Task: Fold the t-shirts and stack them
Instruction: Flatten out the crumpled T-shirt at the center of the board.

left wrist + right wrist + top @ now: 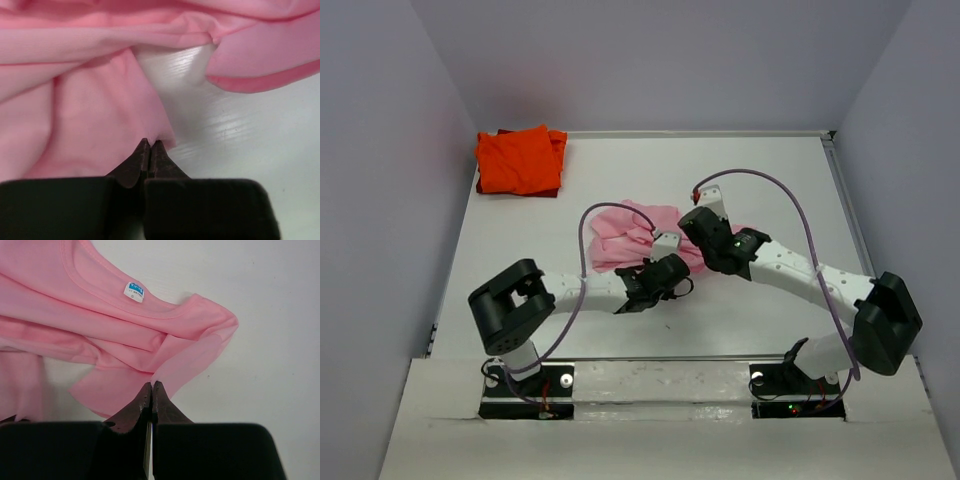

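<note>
Left wrist view: the left end effector [150,142] is seen pressed together, its tips pinching a thin edge of the pink t-shirt [75,115], which spreads away from it toward 12 o'clock and 10 o'clock. In the right wrist view, the right end effector [151,385] is likewise closed. A flap of the same shirt is caught at its tips, and the collar with its label [133,291] is seen further off at 11 o'clock.

From above, the pink t-shirt [625,235] is found crumpled near the middle of the bench [770,170], bunched between the 2 end effectors. The left arm is at its 6 o'clock edge and the right arm at its 3 o'clock side. Its long axis is judged to run roughly from 9 to 3 o'clock, so pulling the 2 pinched points apart along that line is what spreading it flat would call for.

Far off at 11 o'clock, well apart, the orange-red t-shirt [520,160] is seen already folded in the bench corner. The left arm is the nearer one to it.
</note>
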`<state>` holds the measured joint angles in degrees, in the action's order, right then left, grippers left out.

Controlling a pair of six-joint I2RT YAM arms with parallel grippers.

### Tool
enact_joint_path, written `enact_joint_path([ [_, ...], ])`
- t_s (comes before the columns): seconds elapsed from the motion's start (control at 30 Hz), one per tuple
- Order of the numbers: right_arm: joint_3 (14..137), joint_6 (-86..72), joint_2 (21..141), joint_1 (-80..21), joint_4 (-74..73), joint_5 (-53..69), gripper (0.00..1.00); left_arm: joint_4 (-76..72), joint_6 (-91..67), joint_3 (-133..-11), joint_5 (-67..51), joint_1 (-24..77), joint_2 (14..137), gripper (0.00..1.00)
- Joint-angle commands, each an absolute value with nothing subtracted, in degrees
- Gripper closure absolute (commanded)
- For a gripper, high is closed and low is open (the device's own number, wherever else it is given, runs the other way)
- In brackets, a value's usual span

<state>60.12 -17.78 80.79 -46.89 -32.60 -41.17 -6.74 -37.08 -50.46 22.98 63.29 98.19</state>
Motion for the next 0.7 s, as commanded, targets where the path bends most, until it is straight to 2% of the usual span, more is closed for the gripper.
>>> enact_joint_path([
  [0.0, 60.0, -18.2, 78.3, -46.7, -31.0, -43.2, 1.00, 4.5, -33.7, -52.9, 30.5, 63.5, 83.1, 1.00],
  [0.17, 60.6, -18.2, 76.9, -46.7, -30.9, -44.1, 1.00, 18.5, -27.2, -61.6, 41.7, 61.5, 67.3, 1.00],
  [0.33, 61.3, -17.5, 75.9, -46.7, -30.7, -44.6, 1.00, 20.9, -20.5, -64.7, 48.9, 59.9, 56.4, 1.00],
  [0.67, 64.4, -14.5, 74.8, -44.8, -30.6, -46.4, 1.00, 23.0, -12.3, -69.0, 49.8, 50.8, 51.6, 1.00],
])
